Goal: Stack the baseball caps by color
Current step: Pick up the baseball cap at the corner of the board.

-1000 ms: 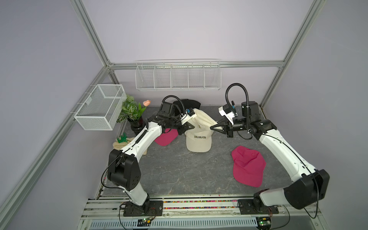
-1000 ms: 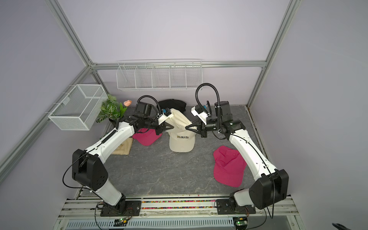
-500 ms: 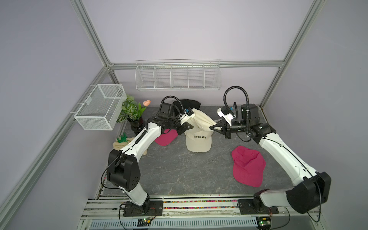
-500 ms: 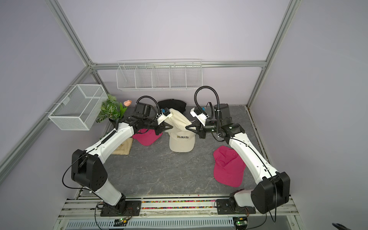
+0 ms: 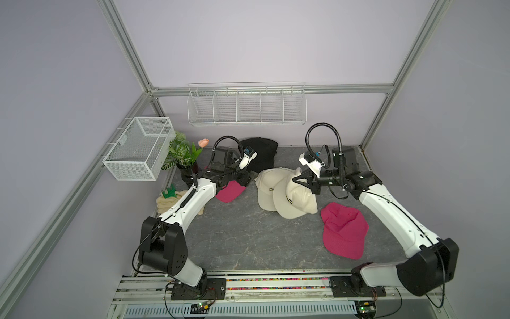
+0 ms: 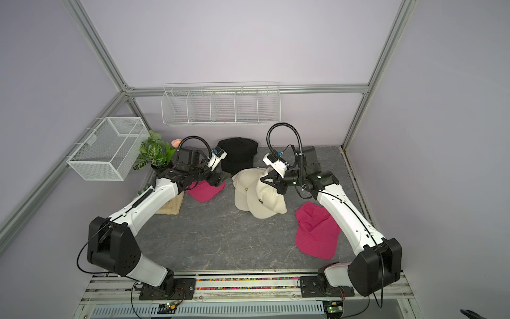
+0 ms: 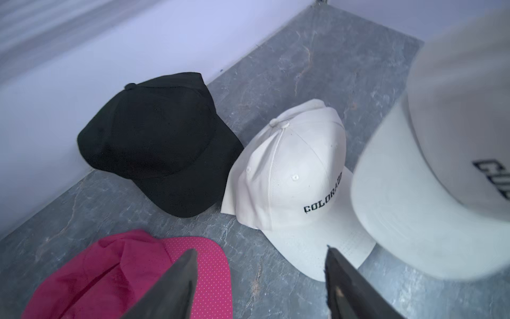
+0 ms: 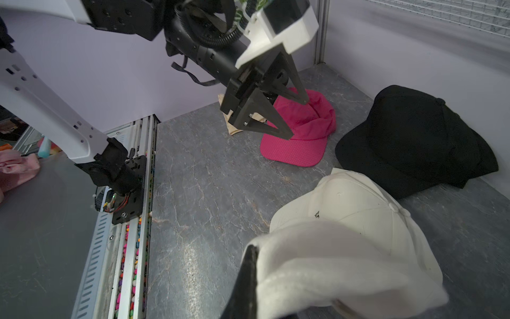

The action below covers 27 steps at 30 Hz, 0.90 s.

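spread fingers of the left gripper hover empty above a hot pink mesh cap. the right gripper is pinched on the crown fabric of a cream colorado cap, which droops half across a second cream cap lying mid-table. a black cap sits by the back wall. another pink cap lies well apart, near the right arm. the step looks like stacking cream on cream. to do it well, the held cap likely needs sliding until crown sits over crown and the brims line up, then lowering before letting go, since the soft fabric may slump sideways. the wire basket on the side wall and the divided wire shelf on the back wall both hold nothing.
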Each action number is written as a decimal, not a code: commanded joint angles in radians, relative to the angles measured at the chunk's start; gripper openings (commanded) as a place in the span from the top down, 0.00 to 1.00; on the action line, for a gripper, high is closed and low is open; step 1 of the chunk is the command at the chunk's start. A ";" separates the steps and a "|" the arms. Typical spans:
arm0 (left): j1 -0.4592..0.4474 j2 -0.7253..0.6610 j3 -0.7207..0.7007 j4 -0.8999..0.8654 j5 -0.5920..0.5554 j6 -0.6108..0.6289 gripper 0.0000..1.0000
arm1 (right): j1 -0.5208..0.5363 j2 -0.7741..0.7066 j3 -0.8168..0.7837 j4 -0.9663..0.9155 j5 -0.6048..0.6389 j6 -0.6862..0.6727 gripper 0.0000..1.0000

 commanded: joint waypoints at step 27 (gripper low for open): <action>-0.164 -0.027 0.147 -0.312 0.393 0.359 0.17 | 0.147 -0.026 -0.050 -0.296 -0.177 -0.619 0.93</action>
